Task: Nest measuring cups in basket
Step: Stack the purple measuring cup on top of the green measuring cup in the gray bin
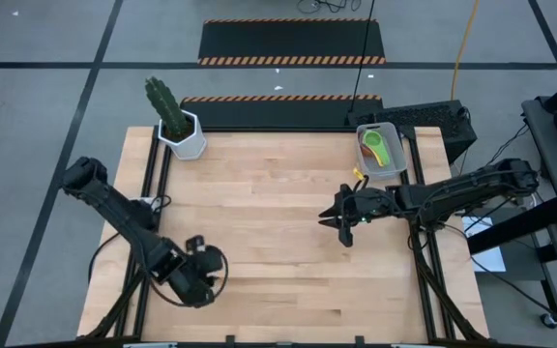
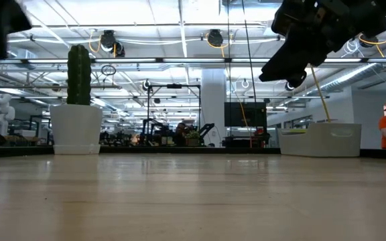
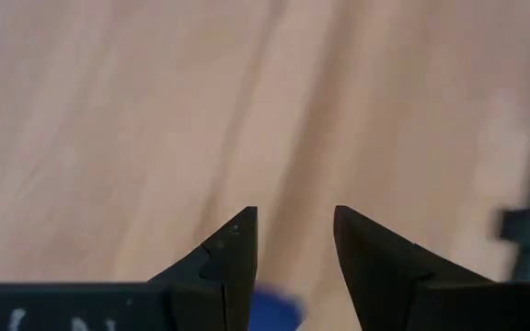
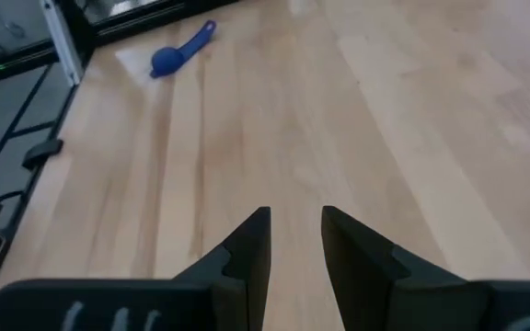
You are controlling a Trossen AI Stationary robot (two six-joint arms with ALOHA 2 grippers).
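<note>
measuring cups: a blue one (image 4: 180,51) lies on the wooden table (image 1: 278,280) by the left gripper (image 1: 197,253), jaws parted, empty. further right, the right gripper (image 1: 341,220), parted, hovers before the basket (image 1: 380,149) holding cups.

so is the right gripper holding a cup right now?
No. In the right wrist view the right gripper has only bare table showing between its fingers, and the blue measuring cup lies far off.
</note>
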